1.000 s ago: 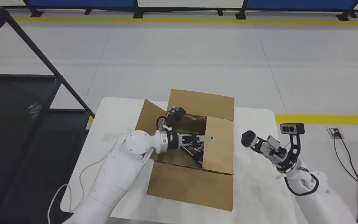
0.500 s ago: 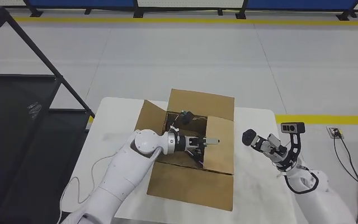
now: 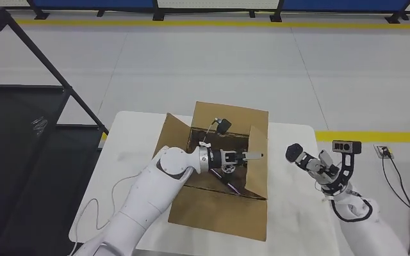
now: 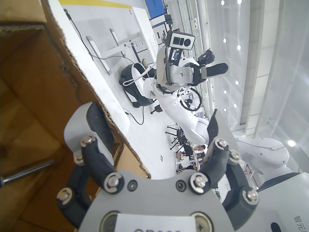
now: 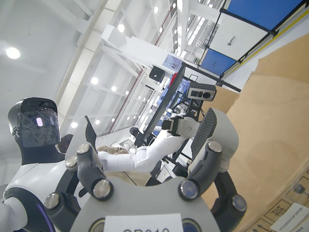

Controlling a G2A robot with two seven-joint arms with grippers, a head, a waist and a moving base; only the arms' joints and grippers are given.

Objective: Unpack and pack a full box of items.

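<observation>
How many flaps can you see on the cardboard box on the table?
4: the far flap folded outward; the left flap angled outward; the right flap tilted up, its edge inside the open left gripper; the near flap lying toward the robot.

Bright, even indoor light. In the top view the pale floor (image 3: 211, 64) and white table (image 3: 131, 137) reflect it softly, while the inside of the cardboard box (image 3: 218, 214) sits in shadow at the frame's centre. Both wrist views bend straight lines strongly toward their edges, and round ceiling lamps (image 5: 12, 53) glare white.
</observation>
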